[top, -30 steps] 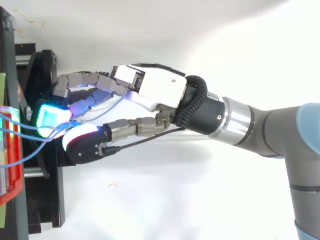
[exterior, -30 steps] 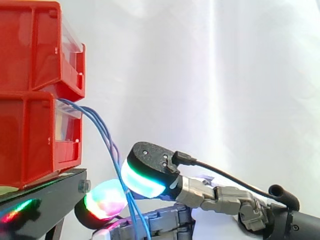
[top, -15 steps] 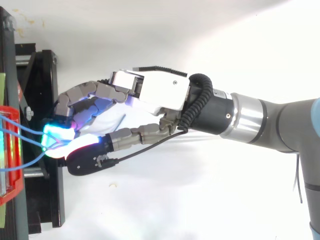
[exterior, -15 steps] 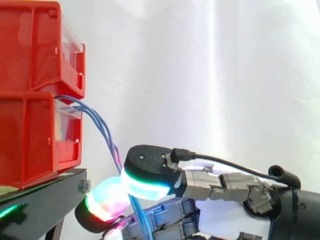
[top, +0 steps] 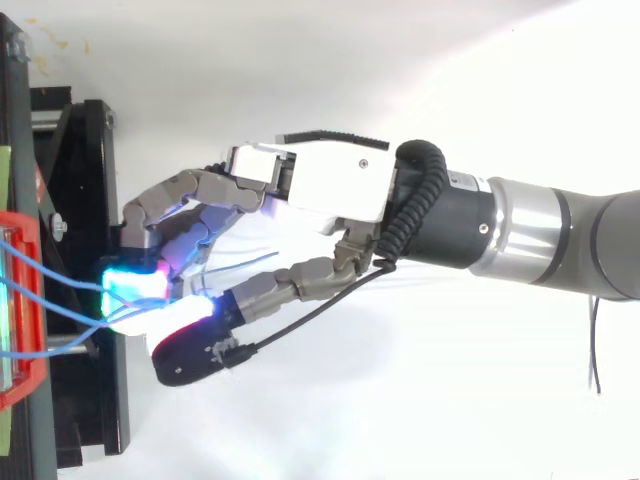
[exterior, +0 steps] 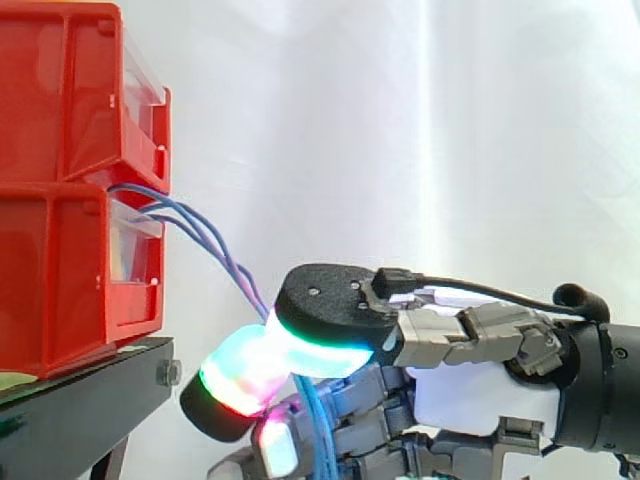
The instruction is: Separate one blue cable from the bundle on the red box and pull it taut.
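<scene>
Three thin blue cables [exterior: 215, 240] run out from between the two stacked red bins [exterior: 60, 280] and slope down to the right. My hand [top: 330, 185] reaches in from the right with its fingers curled. The glowing fingertips [exterior: 250, 375] and the thumb pad above them pinch the cables just off the bins' front. Below the pinch the cables hang down past the fingers [exterior: 318, 440]. From above, the cables converge from the red bin's rim [top: 25, 370] into the lit pads [top: 135, 295], and loose ends [top: 245, 263] trail under the palm.
The bins stand on a black stand [exterior: 90, 400], whose frame [top: 85, 150] lies beside the fingertips. A white curtain fills the background. The grey arm [top: 560, 225] crosses from the right edge.
My hand has drawn back from the bins, rising and shifting right in the side view and towards the bottom edge in the top view. The cables between bin and pinch now run straighter.
</scene>
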Controlling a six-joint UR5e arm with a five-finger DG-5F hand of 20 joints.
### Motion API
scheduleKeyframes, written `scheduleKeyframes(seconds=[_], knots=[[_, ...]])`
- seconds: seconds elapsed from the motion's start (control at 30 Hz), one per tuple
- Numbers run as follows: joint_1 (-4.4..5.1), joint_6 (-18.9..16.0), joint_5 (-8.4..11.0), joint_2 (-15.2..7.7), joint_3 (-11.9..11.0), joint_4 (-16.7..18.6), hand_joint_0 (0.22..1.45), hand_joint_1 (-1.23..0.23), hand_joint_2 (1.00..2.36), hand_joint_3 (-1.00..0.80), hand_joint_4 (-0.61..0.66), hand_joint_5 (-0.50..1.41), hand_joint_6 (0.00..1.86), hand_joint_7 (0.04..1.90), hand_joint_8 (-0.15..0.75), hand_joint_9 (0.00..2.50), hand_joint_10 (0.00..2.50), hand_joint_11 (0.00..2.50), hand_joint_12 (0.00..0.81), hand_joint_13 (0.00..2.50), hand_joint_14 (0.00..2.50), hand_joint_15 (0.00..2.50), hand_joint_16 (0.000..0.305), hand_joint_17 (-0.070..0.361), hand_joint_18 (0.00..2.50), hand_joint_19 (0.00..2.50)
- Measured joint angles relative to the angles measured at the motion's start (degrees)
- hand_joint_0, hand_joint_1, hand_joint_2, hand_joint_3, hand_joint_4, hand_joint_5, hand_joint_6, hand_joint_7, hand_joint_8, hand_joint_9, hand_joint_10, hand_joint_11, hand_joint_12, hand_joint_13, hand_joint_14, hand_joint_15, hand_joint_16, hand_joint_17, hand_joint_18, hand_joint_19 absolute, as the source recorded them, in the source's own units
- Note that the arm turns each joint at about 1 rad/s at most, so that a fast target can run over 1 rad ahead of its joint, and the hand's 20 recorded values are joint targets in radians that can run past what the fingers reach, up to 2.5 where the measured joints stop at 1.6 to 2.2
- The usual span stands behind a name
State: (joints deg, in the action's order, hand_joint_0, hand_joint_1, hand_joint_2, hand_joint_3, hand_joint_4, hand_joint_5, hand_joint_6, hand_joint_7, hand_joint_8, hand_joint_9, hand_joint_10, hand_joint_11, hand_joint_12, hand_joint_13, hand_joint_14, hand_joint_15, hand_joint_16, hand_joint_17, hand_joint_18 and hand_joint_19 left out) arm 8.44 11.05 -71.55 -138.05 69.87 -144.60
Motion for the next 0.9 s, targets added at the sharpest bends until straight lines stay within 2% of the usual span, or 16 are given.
scheduleKeyframes(seconds=[0.13, 0.3, 0.37, 0.7, 0.8, 0.9], knots=[[-0.27, -1.3, -1.23, 0.2, 0.0, -2.36, 0.57, -0.46, 1.0, -0.49, 0.17, -0.15, 0.8, 1.02, 0.359, 0.93, 0.02, 0.75, 0.38, 0.73, 0.01, 0.45, 0.049, 0.111, 0.78, 0.68], [-0.48, -2.31, -2.18, 0.4, 0.0, -4.0, 0.59, -0.39, 1.0, -0.45, 0.16, -0.13, 0.74, 1.05, 0.357, 0.93, 0.02, 0.75, 0.382, 0.73, 0.01, 0.47, 0.05, 0.112, 0.76, 0.71], [-0.54, -2.42, -2.44, 0.79, 0.0, -4.53, 0.59, -0.39, 1.01, -0.43, 0.15, -0.13, 0.7, 1.12, 0.356, 0.93, 0.02, 0.74, 0.382, 0.72, 0.01, 0.47, 0.05, 0.113, 0.75, 0.71], [-0.91, -2.17, -3.08, 3.73, 0.04, -10.3, 0.61, -0.59, 1.01, -0.33, 0.18, -0.13, 0.69, 1.14, 0.354, 0.92, 0.02, 0.74, 0.38, 0.73, 0.01, 0.46, 0.049, 0.111, 0.75, 0.7], [-1.09, -2.12, -3.47, 4.23, 0.06, -11.83, 0.61, -0.61, 1.01, -0.31, 0.18, -0.13, 0.71, 1.13, 0.353, 0.92, 0.02, 0.77, 0.38, 0.73, 0.01, 0.47, 0.049, 0.111, 0.75, 0.7], [-1.32, -2.17, -4.03, 4.45, 0.07, -12.83, 0.61, -0.7, 1.02, -0.21, 0.17, -0.17, 0.82, 1.05, 0.357, 0.93, 0.02, 0.83, 0.384, 0.74, 0.01, 0.48, 0.049, 0.111, 0.77, 0.7]])
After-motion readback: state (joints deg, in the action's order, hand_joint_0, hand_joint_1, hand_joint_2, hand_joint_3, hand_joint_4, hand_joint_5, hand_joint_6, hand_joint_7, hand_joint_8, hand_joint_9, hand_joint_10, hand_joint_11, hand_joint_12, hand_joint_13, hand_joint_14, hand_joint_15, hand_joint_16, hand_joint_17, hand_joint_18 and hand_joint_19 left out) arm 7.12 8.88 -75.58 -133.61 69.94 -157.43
